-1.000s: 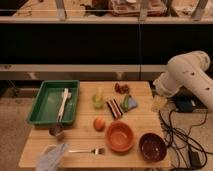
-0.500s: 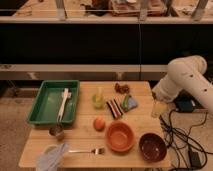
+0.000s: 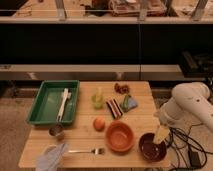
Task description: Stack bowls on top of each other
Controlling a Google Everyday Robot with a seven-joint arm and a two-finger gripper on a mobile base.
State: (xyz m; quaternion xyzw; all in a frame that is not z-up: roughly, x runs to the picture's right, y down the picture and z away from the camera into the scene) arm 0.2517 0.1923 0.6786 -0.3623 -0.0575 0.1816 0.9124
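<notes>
**Camera view: gripper [image 3: 161, 134] hangs just over the dark maroon bowl [image 3: 149, 148] at the table's [image 3: 82, 120] front right corner.**
Whether it is spread or closed cannot be told. The orange bowl [image 3: 119, 136] sits just beside it; a shallow pinch on the glossy rim could slip or push the bowl off the edge.

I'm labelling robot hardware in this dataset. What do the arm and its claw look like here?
The arm is a smooth, rounded white shell with bulbous joints and no visible markings. Its claw, at the right edge of the table over the rim of the dark brown bowl, is pale yellowish-tan and tapers downward. Behind it, black cables trail across the floor.
</notes>
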